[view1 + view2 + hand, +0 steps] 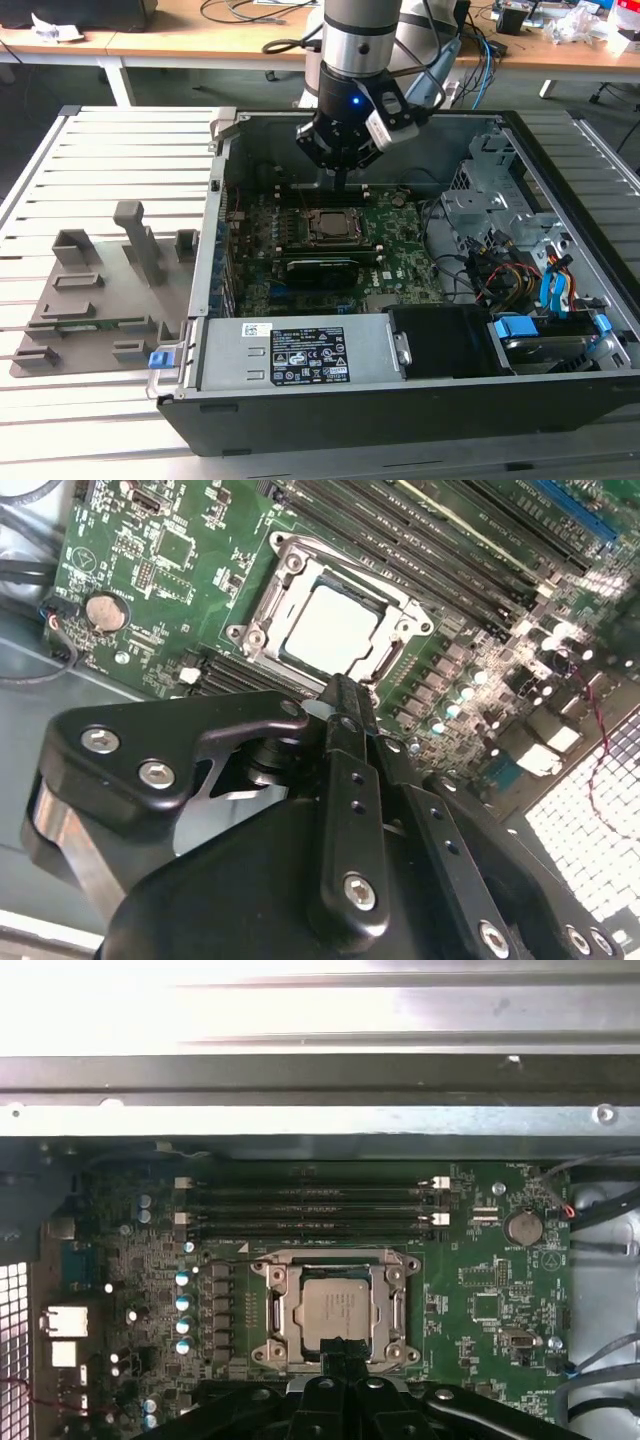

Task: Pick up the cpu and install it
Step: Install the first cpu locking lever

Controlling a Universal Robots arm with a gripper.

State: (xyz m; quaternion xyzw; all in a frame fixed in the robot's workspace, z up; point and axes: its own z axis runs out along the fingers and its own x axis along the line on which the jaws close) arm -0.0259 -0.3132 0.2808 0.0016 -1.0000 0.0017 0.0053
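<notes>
Black gripper linkages are seen nearest in the second wrist view, the jaws drawn together on nothing. Beyond them, the cpu is seated flat inside the socket frame on the motherboard. It is judged light, stiff and fragile underneath, best taken by its edges. A silvery-white square top is shown.

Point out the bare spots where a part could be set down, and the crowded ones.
Free: the slatted table beyond the grey fixture plate, and beside the computer case at the exterior view's right. Crowded: the motherboard around the cpu, under the gripper, and the cable bay.
</notes>
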